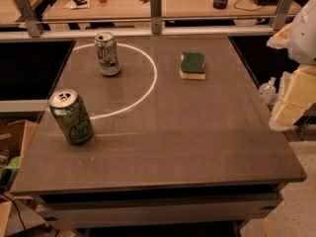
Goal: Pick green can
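The green can (71, 116) stands upright near the table's left edge, all green with pale script lettering and a silver pull-tab top. It leans slightly in the view. My gripper (290, 105) shows as pale yellow-white parts at the frame's right edge, beyond the table's right side and far from the can. Nothing is seen in it.
A whitish-silver can with green lettering (107, 54) stands at the back left, inside a white circle line. A green-and-yellow sponge (192, 65) lies at the back centre-right. The grey table (197, 142) has a metal rail behind it. Boxes sit on the floor at left.
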`<state>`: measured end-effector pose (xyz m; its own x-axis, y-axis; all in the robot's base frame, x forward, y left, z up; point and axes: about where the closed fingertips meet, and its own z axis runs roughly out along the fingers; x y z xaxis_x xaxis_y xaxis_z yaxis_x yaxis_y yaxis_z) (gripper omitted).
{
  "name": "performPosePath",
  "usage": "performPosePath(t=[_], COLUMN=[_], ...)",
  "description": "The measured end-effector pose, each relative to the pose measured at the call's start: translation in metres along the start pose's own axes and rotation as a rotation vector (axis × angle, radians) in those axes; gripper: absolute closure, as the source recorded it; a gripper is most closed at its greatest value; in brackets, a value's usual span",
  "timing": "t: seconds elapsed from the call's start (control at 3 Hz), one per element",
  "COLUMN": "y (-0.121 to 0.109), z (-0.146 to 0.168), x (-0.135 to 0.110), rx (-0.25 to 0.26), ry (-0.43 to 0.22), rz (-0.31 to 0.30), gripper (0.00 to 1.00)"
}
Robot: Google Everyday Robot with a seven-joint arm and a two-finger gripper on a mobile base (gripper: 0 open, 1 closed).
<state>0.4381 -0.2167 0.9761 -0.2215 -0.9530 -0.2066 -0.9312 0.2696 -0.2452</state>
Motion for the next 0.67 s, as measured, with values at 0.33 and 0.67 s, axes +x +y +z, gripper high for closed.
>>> performPosePath(t=[0.33,0.67], y=[0.0000,-0.0001], z=[0.0000,-0.0015], x=[0.0000,0.0017], rx=[0.000,-0.004], ry=[0.000,-0.068], rz=[0.000,0.054], gripper=[0.00,0.00])
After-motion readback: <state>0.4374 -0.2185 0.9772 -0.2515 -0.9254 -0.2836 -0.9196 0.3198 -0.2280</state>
